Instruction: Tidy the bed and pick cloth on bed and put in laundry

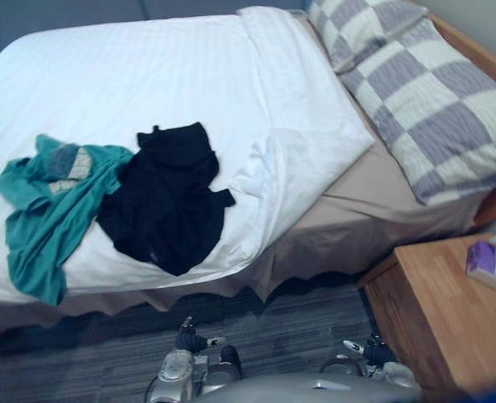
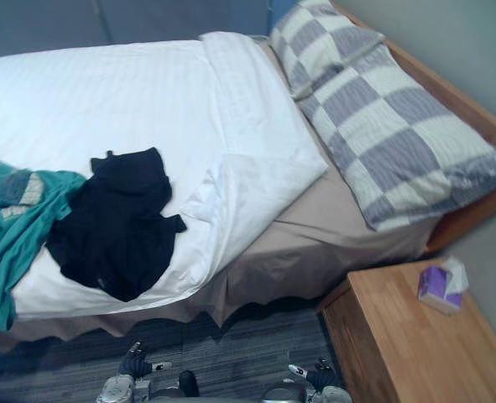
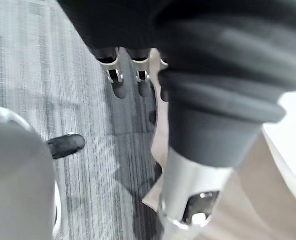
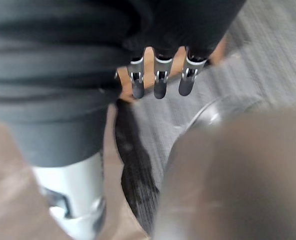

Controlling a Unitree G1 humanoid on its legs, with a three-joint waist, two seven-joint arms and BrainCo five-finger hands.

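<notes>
A black garment (image 1: 165, 197) lies crumpled on the white duvet (image 1: 147, 75) near the bed's front edge. A teal garment (image 1: 46, 201) with a grey patch lies to its left, touching it and hanging slightly over the edge. My left hand (image 1: 190, 340) hangs low over the carpet in front of the bed; its fingers (image 3: 113, 77) are straight and hold nothing. My right hand (image 1: 369, 348) hangs beside the nightstand, its fingers (image 4: 159, 82) also straight and empty. Both hands are well short of the clothes.
The duvet's right corner (image 1: 302, 159) is folded back, baring a beige sheet (image 1: 373, 189). Two grey-checked pillows (image 1: 436, 109) lie by the wooden headboard (image 1: 482, 59). A wooden nightstand (image 1: 441, 311) with a purple tissue box (image 1: 489, 260) stands at lower right. Grey carpet (image 1: 273, 327) runs along the bed.
</notes>
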